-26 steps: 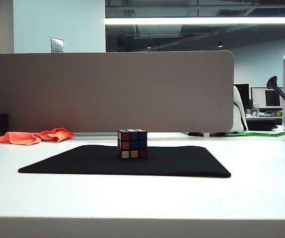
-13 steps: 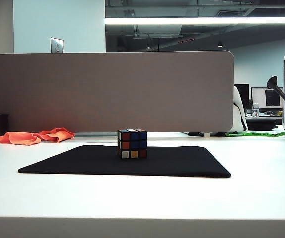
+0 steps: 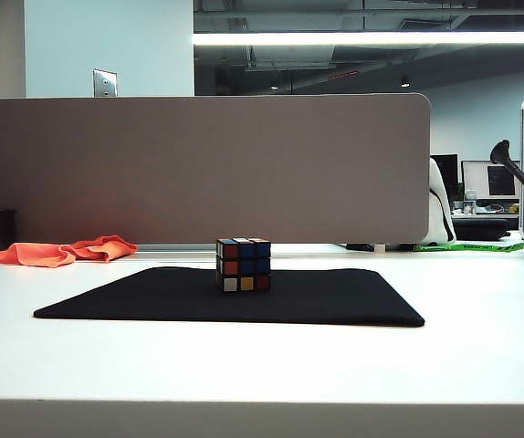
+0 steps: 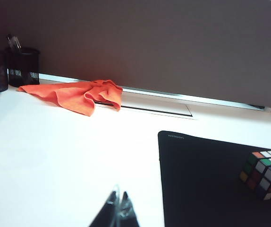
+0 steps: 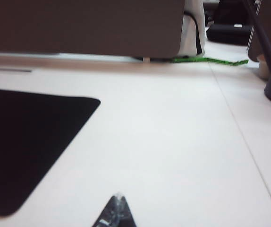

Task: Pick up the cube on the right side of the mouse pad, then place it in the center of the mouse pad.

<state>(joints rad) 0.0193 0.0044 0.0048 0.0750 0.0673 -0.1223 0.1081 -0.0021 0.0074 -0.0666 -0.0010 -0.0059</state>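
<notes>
The small puzzle cube [image 3: 243, 265] with a black frame and red, blue, yellow, white and orange stickers is sitting upright on the large thin black rectangular mouse pad [image 3: 335, 301], close to the pad's middle and slightly toward its far edge. The pad is lying flat on the white worktop [image 3: 262, 365]. In the left wrist view the cube [image 4: 264, 167] is resting well inside the pad [image 4: 201, 179]; in the right wrist view only a sliver of the cube is peeking in at the frame edge, with the pad's rounded corners [image 5: 31, 142] showing.

Neither arm is appearing in the exterior view. The left gripper [image 4: 118, 213] is held well above bare worktop just beside the pad's left edge, its jaws pressed together and holding nothing. The right gripper [image 5: 115, 213] is hovering over bare worktop to the right of the pad — its jaws are likewise together and empty.

A crumpled orange cloth [image 3: 61, 250] is lying at the far left, against the grey-brown partition panel [image 3: 198, 164]. A black pen holder [image 4: 23, 66] is standing farther left of the cloth.
</notes>
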